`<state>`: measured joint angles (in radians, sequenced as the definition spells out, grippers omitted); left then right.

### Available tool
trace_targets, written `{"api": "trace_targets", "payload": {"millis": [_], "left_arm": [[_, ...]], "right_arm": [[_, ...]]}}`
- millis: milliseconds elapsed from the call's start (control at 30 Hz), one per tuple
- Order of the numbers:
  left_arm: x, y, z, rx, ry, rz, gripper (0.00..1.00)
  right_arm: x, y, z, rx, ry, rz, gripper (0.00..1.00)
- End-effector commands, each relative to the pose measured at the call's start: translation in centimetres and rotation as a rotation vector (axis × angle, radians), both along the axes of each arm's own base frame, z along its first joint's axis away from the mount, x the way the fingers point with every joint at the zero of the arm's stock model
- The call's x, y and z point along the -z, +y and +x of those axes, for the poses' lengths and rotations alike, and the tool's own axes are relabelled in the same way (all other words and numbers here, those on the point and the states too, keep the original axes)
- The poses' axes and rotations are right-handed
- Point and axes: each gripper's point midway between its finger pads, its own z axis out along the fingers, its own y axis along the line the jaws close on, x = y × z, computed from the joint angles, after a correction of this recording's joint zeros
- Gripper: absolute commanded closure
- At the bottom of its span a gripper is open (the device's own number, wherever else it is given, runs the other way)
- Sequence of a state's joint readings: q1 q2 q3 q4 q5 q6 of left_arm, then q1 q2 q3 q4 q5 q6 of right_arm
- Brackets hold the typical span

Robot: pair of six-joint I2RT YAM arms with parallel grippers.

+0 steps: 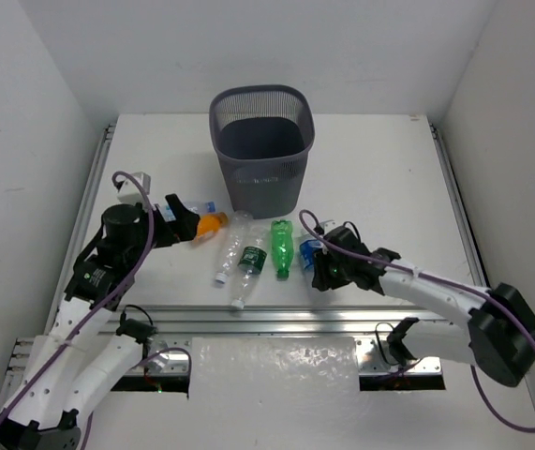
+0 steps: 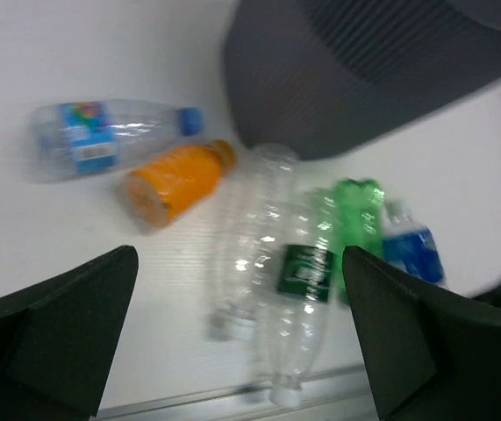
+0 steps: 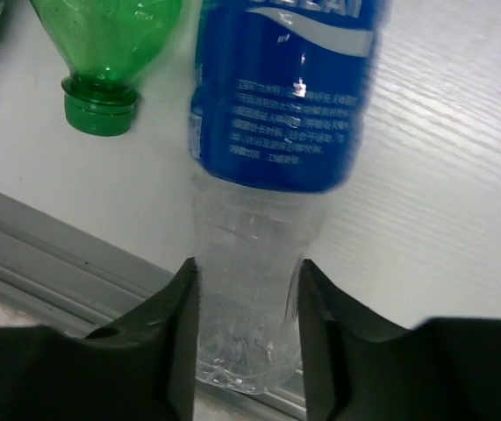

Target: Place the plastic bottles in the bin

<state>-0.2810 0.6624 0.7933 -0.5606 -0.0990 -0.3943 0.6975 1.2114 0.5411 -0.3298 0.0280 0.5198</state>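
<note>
The dark grey mesh bin (image 1: 262,150) stands at the table's back centre. Several plastic bottles lie in front of it: an orange one (image 1: 211,222), a clear one (image 1: 232,246), a clear one with a dark green label (image 1: 251,264) and a green one (image 1: 282,247). My left gripper (image 1: 181,220) is open and empty above the table, left of the orange bottle (image 2: 175,180); a clear bottle with a blue label (image 2: 101,140) lies beyond. My right gripper (image 3: 248,333) is shut on the clear lower part of the blue-labelled bottle (image 3: 281,96), beside the green bottle (image 3: 101,35).
A metal rail (image 1: 267,319) runs along the table's near edge, just below the bottles. White walls close in the left, right and back sides. The bin's wall (image 2: 355,79) fills the top of the left wrist view.
</note>
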Motion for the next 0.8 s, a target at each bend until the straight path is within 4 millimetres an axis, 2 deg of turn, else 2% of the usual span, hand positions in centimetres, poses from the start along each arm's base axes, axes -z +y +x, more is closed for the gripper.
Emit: {"api": "trace_targets", "payload": {"millis": [0,33,67,100,133,167,200,300,333,367,433,467,500,533,567,600,633,700,733,767], "left_arm": [[-2.9,-5.8,-0.8,0.32,-0.085,-0.135,0.0],[-3.3,-7.5,-1.2,0.396,-0.082,-0.206,0.0],[-2.4,-10.1,-3.1,0.564,-0.032,-0.297,0.0],[-4.2,-11.7,-3.3,0.663,-0.123,-0.361,0.0],[-4.9,-12.8,-4.1,0.716,-0.117,-0.456,0.0],[-4.5,-13.6,-5.1,0.788,-0.117,-0.496,0.0],[-5.7,-14.5,-5.8,0.837,-0.173,-0.532,0.0],[-8.2,-16.5,-7.6,0.94,-0.269,-0.567,0.0],[-9.2,-16.9,-7.7,0.949,-0.298,-0.573,0.0],[-9.4,-18.0,-8.3,0.986,-0.292,-0.579,0.0],[-10.6,-18.9,-8.1,0.988,-0.326,-0.572,0.0],[-10.5,-19.9,-8.4,1.011,-0.311,-0.576,0.0],[-10.6,-20.4,-8.1,1.011,-0.315,-0.565,0.0],[-11.1,-20.8,-6.6,0.953,-0.317,-0.55,0.0],[-9.8,-21.3,-6.2,0.919,-0.248,-0.52,0.0],[-9.4,-21.6,-5.4,0.884,-0.237,-0.488,0.0],[-9.5,-22.2,-4.7,0.861,-0.222,-0.472,0.0],[-9.8,-22.9,-4.8,0.881,-0.224,-0.491,0.01],[-9.7,-23.6,-5.0,0.9,-0.219,-0.498,0.02],[-10.0,-23.8,-4.9,0.9,-0.225,-0.503,0.11]], "right_arm": [[-3.1,-0.6,1.9,0.098,-0.174,0.062,0.67],[-4.3,-0.5,2.1,0.107,-0.208,0.096,0.69],[-5.6,-0.3,2.1,0.104,-0.239,0.133,0.7],[-8.4,0.0,2.1,0.101,-0.306,0.212,0.7],[-9.9,0.6,1.6,0.071,-0.324,0.276,0.7],[-11.3,1.1,1.2,0.039,-0.35,0.326,0.7],[-13.9,2.4,0.1,-0.038,-0.388,0.444,0.7],[-18.2,5.2,-2.3,-0.221,-0.414,0.644,0.69],[-19.4,6.5,-4.5,-0.338,-0.36,0.731,0.69],[-21.3,7.4,-5.1,-0.399,-0.385,0.806,0.7],[-22.6,8.3,-6.2,-0.46,-0.345,0.886,0.69],[-24.1,8.8,-7.0,-0.523,-0.36,0.937,0.69],[-24.7,9.1,-7.2,-0.536,-0.348,0.961,0.69],[-25.1,9.4,-7.3,-0.555,-0.346,0.975,0.69],[-26.4,9.7,-7.8,-0.598,-0.376,1.009,0.69],[-26.8,9.9,-7.9,-0.606,-0.389,1.019,0.68],[-27.1,10.2,-8.0,-0.619,-0.39,1.025,0.68],[-27.9,10.6,-8.1,-0.648,-0.401,1.035,0.68],[-28.1,11.0,-8.4,-0.671,-0.4,1.042,0.68],[-28.4,11.4,-8.4,-0.687,-0.409,1.051,0.68]]}}
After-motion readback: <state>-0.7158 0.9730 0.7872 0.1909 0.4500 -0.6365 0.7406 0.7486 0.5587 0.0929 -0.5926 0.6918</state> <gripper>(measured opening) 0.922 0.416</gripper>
